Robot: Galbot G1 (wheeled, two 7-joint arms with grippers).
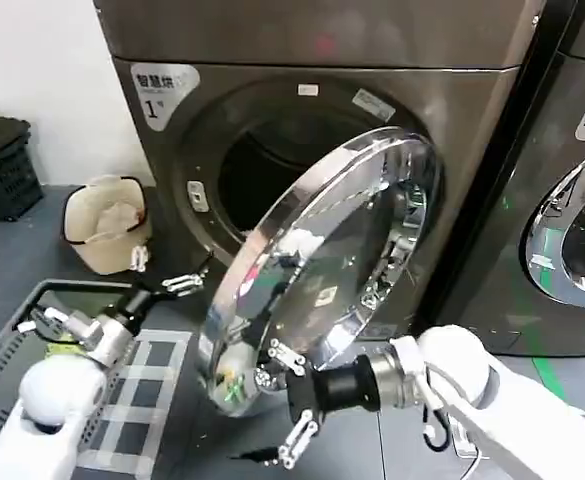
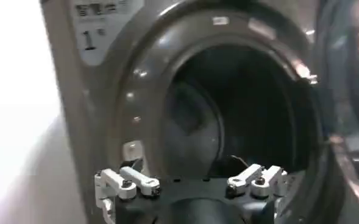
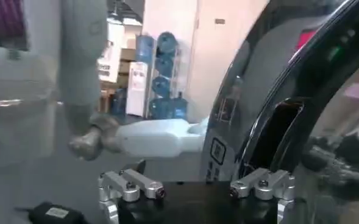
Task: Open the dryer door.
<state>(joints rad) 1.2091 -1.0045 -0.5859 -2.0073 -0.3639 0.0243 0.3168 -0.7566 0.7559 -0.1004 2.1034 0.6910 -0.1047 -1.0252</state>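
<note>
Grey flooring runs up to a row of laundry machines, with a checked mat (image 1: 147, 385) and a dark crate (image 1: 2, 375) lying low at the robot's left. Nearest, the right gripper (image 1: 284, 400) sits at the lower edge of the dryer door (image 1: 322, 270), its fingers spread apart and holding nothing; in the right wrist view the same fingertips stand wide before the chrome rim (image 3: 301, 97). The left gripper (image 1: 182, 283) hovers above the mat near the machine's lower front, fingers likewise parted and empty, aimed into the drum opening (image 2: 240, 115). The door is swung well out on its right-hand hinge, tilted, its mirrored face toward the camera. Behind it the bronze-grey dryer (image 1: 312, 40) marked "1" shows its dark drum. A cream basket (image 1: 107, 225) stands beside the dryer, and a neighbouring machine (image 1: 572, 220) keeps its door closed.
</note>
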